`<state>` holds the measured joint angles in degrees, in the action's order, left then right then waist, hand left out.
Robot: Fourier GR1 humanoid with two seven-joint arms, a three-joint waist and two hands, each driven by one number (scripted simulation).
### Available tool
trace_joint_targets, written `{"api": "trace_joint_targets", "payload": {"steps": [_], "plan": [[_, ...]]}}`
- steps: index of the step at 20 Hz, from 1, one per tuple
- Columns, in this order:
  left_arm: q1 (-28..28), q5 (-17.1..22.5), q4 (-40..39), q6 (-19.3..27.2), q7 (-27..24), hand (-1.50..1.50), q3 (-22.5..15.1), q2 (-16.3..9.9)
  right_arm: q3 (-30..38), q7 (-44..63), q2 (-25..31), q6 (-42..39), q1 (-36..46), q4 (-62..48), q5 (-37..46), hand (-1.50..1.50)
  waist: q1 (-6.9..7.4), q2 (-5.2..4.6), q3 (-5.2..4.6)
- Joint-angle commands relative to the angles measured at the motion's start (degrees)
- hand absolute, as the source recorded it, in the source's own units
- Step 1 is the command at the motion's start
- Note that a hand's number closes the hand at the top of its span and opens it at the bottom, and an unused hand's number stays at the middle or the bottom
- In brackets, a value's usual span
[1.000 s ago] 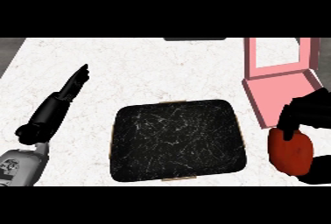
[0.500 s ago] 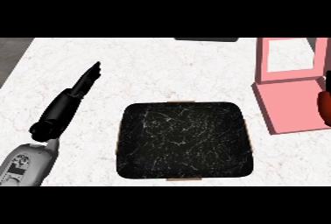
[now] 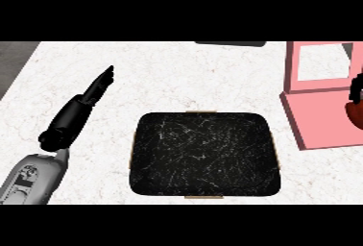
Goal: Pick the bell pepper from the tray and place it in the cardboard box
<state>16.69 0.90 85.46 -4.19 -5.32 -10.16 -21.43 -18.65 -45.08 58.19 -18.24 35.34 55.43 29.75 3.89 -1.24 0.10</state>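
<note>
The black marbled tray (image 3: 204, 153) lies in the middle of the white counter with nothing on it. The pink cardboard box (image 3: 320, 93) stands at the right edge, one flap folded out toward me. My right hand (image 3: 356, 87) shows only partly at the right border, above the box's flap, curled round the red bell pepper (image 3: 352, 111), whose left side peeks out. My left hand (image 3: 81, 108) rests open on the counter to the left of the tray, fingers straight and pointing away.
A dark flat object (image 3: 230, 43) lies at the counter's far edge. The counter's left edge borders a grey floor strip (image 3: 14, 60).
My right hand has carried the bell pepper up and to the right, from beside the tray to over the pink box. The left hand has barely shifted.
</note>
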Motion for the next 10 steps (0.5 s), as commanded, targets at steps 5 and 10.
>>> {"api": "trace_joint_targets", "payload": {"steps": [5,10], "plan": [[0.08,0.23,0.19,-0.94,0.04,0.0,0.43,0.39,-4.1,-18.39,-2.66,-5.09,7.48,-12.16,1.94,-1.5,-0.21,0.06,0.03],[-1.33,-0.48,1.02,-0.84,0.47,0.0,0.17,-0.44,3.99,-16.01,-10.36,-14.66,6.02,-14.25,-17.59,-1.5,-0.14,0.22,0.19]]}}
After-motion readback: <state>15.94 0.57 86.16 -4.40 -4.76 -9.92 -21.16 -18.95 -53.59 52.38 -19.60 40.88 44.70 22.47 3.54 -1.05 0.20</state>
